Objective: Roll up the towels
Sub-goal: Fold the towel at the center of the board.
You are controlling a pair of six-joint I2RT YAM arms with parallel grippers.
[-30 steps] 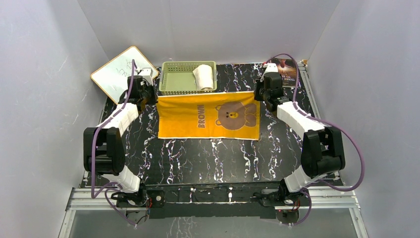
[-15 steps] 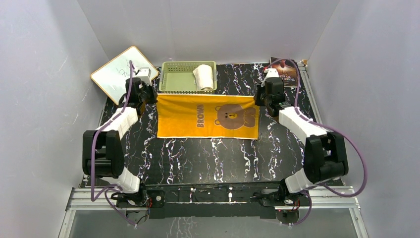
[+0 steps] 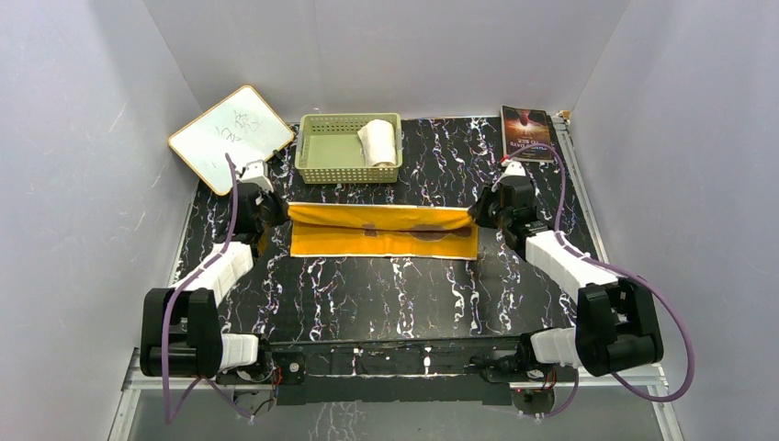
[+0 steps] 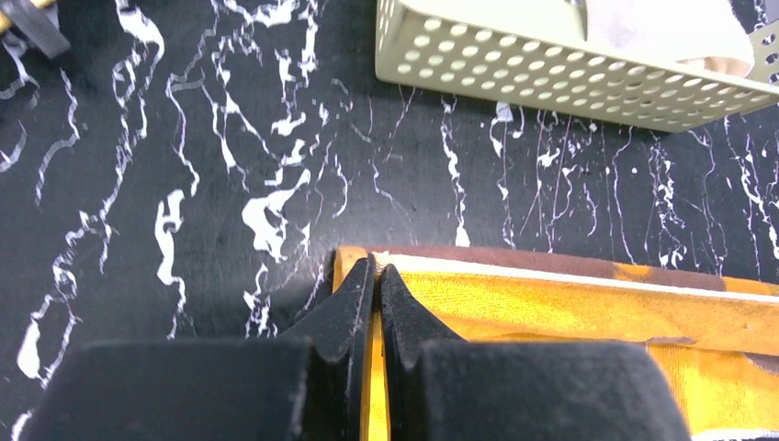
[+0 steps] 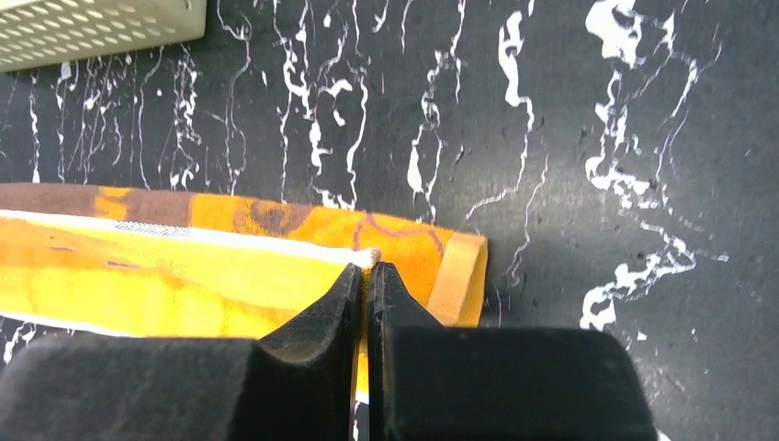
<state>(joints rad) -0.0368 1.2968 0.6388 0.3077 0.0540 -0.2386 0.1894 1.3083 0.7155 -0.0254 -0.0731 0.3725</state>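
1. The brown and yellow-orange towel lies on the black marbled table, a little toward 12 o'clock from the table's middle. It forms a long narrow band that runs from 9 o'clock to 3 o'clock.
2. The towel is doubled over itself. Its upper layer is stretched straight between the two grippers, and the lower layer shows as a strip with a white edge on the 6 o'clock side.
3. The left gripper is at the 9 o'clock end of the band. In the left wrist view its jaws are pressed together on the corner of the towel, with only the thin cloth between them.
4. The right gripper is at the 3 o'clock end. In the right wrist view its jaws pinch the white-edged corner of the towel in the same way.
5. I cannot tell whether the held layer touches the layer under it.
6. The white towel is rolled up and stands in the 3 o'clock part of the pale green basket. The basket is at 12 o'clock from the orange towel, near it but apart.
7. A whiteboard leans at 10 o'clock, and a dark book lies at 1 o'clock.
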